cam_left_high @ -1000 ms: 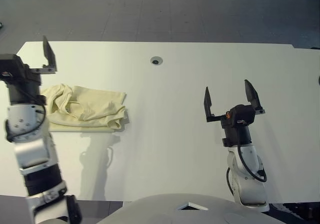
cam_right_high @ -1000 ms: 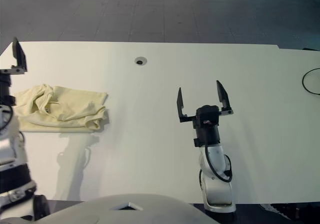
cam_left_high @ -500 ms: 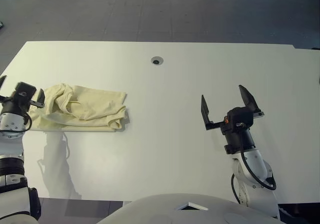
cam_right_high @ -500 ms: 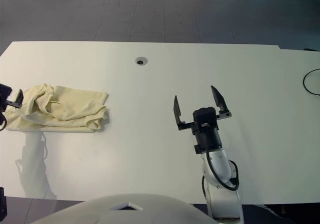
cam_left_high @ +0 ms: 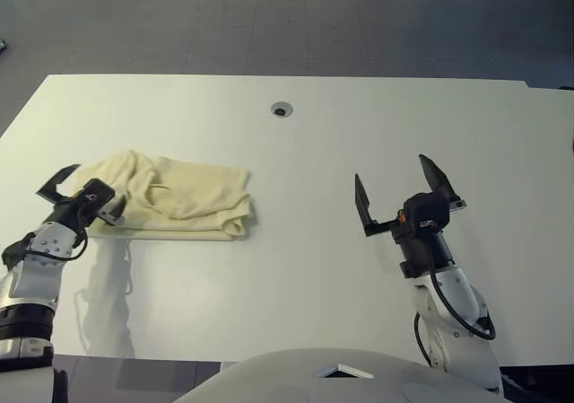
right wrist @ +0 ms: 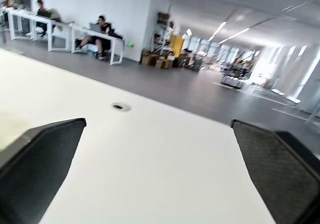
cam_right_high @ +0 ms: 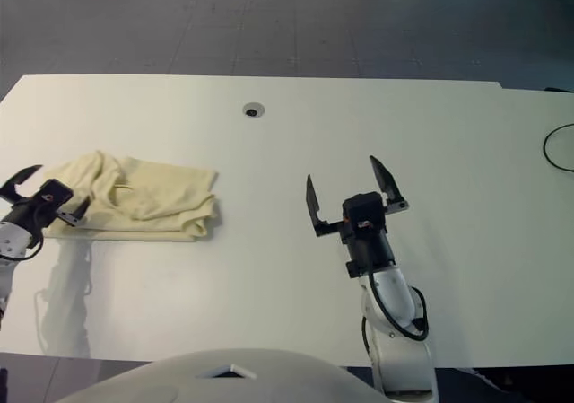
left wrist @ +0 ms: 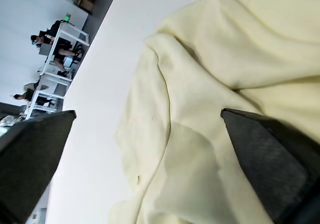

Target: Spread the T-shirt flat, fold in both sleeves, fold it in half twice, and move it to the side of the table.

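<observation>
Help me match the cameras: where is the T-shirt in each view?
Left eye view: T-shirt on the left of the table, at the left gripper.
Right eye view: T-shirt in the same place.
Left wrist view: T-shirt close up.
Right wrist view: cannot tell.
Shared landmark: the table's hole.

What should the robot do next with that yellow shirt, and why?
Probably close the left claw on the shirt's edge: its open fingers sit on either side of the cloth, which lies bunched rather than spread flat.

Folded pale-yellow T-shirt (cam_left_high: 179,197) lies rumpled, table's left.
</observation>
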Tool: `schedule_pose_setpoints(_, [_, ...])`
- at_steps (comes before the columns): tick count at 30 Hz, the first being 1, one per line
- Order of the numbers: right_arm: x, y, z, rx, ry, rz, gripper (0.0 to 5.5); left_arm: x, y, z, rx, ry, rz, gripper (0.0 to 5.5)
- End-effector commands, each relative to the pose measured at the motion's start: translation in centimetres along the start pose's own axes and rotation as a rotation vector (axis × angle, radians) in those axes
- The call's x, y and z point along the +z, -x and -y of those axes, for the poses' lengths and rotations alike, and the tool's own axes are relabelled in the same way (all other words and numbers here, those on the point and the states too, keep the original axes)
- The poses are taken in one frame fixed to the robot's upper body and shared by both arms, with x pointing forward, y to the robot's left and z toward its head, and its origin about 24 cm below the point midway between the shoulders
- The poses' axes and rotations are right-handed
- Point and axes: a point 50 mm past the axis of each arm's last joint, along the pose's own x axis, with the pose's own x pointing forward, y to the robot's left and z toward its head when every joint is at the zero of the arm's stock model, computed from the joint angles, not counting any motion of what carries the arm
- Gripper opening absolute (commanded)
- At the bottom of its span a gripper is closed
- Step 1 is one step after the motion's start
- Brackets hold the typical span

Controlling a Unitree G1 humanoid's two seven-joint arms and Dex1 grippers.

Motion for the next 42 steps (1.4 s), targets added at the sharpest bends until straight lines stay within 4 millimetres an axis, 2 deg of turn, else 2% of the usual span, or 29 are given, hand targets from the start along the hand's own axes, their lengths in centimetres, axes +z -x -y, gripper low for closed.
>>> schedule_pose_setpoints(1, [-0.2,-0.6,0.0,0.103,0.007,-0.058,5.39,2.5,0.3,2.6,-0.122,0.087,0.059,5.4])
schedule_pose_setpoints(5, [-0.4,-1.7,1.2,0.11,0.028,-0.1,5.39,5.6,1.0,4.6,-0.199,0.164,0.12,5.4])
schedule_pose_setpoints(9, [-1.3,-3.0,3.0,0.098,0.056,-0.19,5.39,7.2,2.5,7.2,-0.275,0.244,0.108,5.4])
schedule_pose_setpoints(12, [-1.4,-3.9,4.3,0.127,0.15,-0.221,5.39,8.2,3.4,8.7,-0.319,0.293,0.114,5.4])
schedule_pose_setpoints(16, [-1.7,-5.3,6.3,0.178,0.284,-0.266,5.39,10.1,3.8,10.2,-0.351,0.337,0.155,5.4])
schedule_pose_setpoints(19, [-1.7,-6.1,6.8,0.202,0.304,-0.266,5.39,11.3,3.7,10.7,-0.37,0.345,0.185,5.4])
schedule_pose_setpoints(21, [-1.4,-6.9,6.5,0.219,0.285,-0.238,5.39,11.5,3.3,10.2,-0.321,0.332,0.196,5.4])
schedule_pose_setpoints(27, [-1.1,-8.0,2.9,0.362,0.227,-0.167,5.39,10.9,3.7,5.4,-0.057,0.279,0.257,5.4])
schedule_pose_setpoints(31, [-1.6,-9.2,1.1,0.433,0.223,-0.164,5.39,10.7,4.3,3.7,-0.005,0.279,0.29,5.4])
schedule_pose_setpoints(34, [-2.0,-10.6,0.0,0.46,0.226,-0.162,5.39,9.8,4.2,2.4,0.014,0.257,0.276,5.4])
schedule_pose_setpoints(36, [-2.4,-11.7,-0.8,0.475,0.233,-0.172,5.39,8.6,3.6,1.3,0.061,0.161,0.223,5.4])
schedule_pose_setpoints(39, [-3.1,-12.9,-1.5,0.489,0.245,-0.193,5.39,6.7,2.6,1.5,0.062,0.031,0.144,5.4])
schedule_pose_setpoints(42, [-3.9,-13.9,-1.7,0.48,0.25,-0.228,5.39,4.8,1.6,3.0,-0.002,-0.079,0.063,5.4])
